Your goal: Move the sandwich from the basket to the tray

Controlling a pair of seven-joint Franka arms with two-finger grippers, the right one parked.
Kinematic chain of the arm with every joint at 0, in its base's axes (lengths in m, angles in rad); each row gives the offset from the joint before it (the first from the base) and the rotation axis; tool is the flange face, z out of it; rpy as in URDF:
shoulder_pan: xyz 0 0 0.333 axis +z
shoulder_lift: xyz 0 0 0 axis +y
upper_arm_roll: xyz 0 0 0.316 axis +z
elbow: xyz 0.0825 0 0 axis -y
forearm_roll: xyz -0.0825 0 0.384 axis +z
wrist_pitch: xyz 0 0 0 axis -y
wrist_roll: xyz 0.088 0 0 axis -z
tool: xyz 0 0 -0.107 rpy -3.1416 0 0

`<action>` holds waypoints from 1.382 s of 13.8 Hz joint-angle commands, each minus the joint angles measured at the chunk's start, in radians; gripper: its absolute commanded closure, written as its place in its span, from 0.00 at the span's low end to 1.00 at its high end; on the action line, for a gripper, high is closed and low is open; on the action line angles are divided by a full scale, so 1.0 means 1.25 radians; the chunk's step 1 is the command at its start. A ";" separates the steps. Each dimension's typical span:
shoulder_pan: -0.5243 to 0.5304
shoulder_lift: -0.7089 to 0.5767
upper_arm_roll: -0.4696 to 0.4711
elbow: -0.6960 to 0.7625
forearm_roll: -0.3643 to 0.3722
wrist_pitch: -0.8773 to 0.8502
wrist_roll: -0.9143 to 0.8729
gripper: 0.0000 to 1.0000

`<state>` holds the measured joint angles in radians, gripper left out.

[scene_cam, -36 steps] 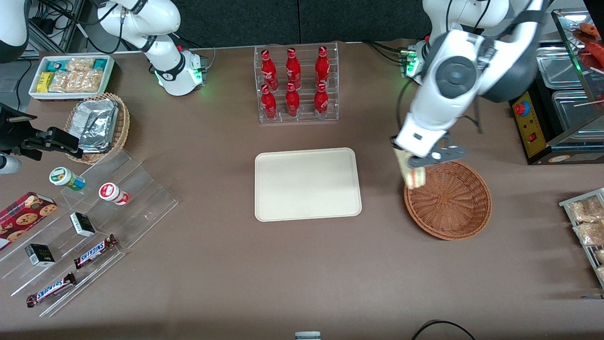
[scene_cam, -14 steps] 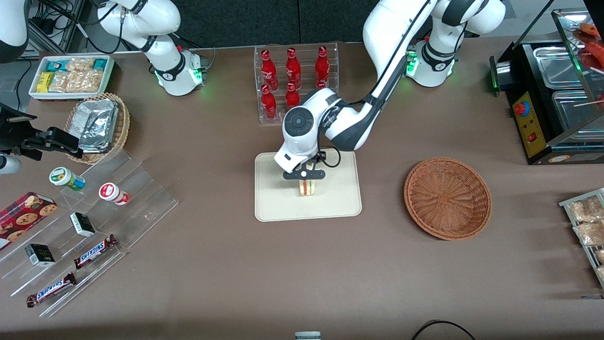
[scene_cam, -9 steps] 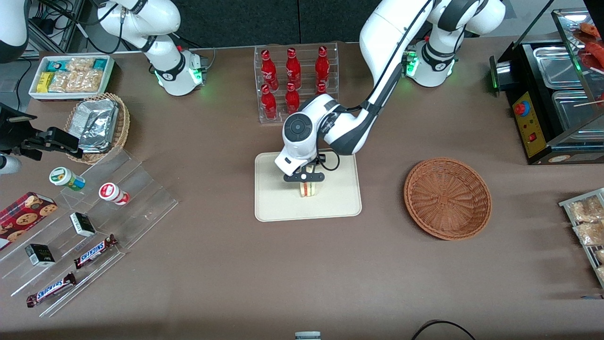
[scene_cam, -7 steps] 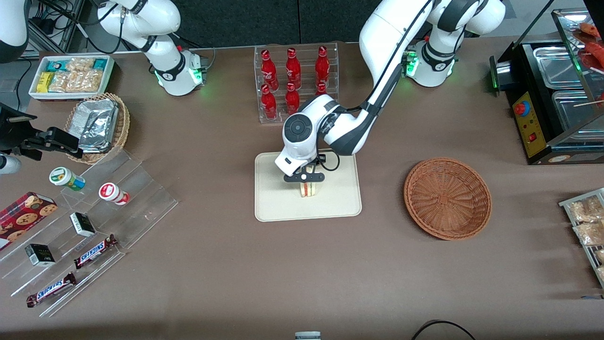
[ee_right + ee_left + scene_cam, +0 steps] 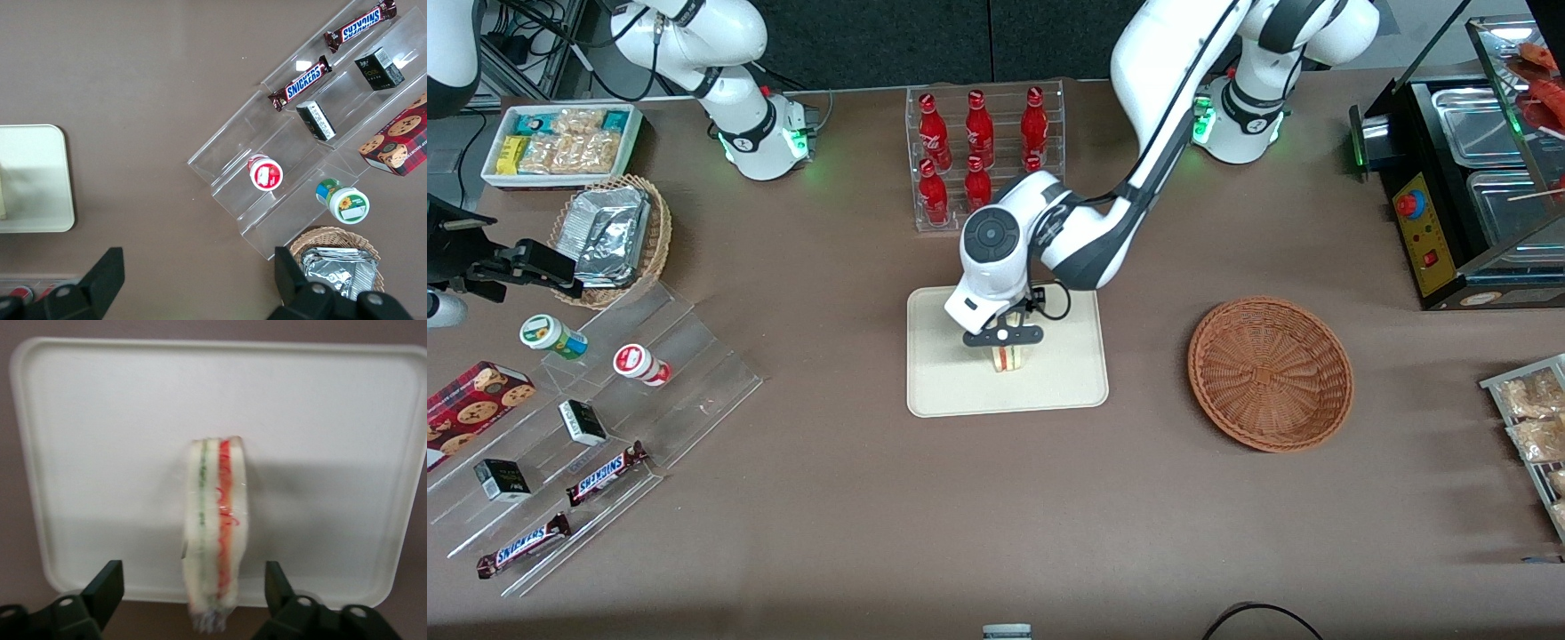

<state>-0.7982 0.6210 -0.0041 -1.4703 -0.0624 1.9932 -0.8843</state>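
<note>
The sandwich (image 5: 1010, 358) stands on its edge on the cream tray (image 5: 951, 382), near the tray's middle. In the left wrist view the sandwich (image 5: 215, 540) shows pale bread with green and red filling stripes, clear-wrapped, on the tray (image 5: 100, 440). My gripper (image 5: 1002, 337) hovers just above it, open. Its two dark fingers (image 5: 107, 587) stand wide on either side of the sandwich, with a gap on each side, gripper (image 5: 193, 585). The reddish-brown wicker basket (image 5: 1270, 373) sits empty toward the working arm's end of the table.
A clear rack of red bottles (image 5: 984, 158) stands just past the tray, under my forearm. A tan basket of foil packs (image 5: 612, 238), a white snack bin (image 5: 560, 142) and clear stepped shelves with snacks (image 5: 587, 418) lie toward the parked arm's end.
The sandwich went from over the basket to the tray, held in my gripper. It now stands on the tray with the fingers apart from it, and the wrist has moved well across and down.
</note>
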 commanded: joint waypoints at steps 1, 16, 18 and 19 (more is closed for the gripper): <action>-0.005 -0.128 0.047 -0.018 0.000 -0.120 -0.031 0.00; -0.005 -0.408 0.402 -0.012 0.002 -0.469 0.341 0.00; -0.005 -0.423 0.455 -0.010 0.002 -0.499 0.432 0.00; 0.004 -0.432 0.473 -0.009 0.002 -0.517 0.477 0.00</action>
<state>-0.7905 0.1186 0.5449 -1.4667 -0.0611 1.3840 -0.3776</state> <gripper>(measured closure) 0.000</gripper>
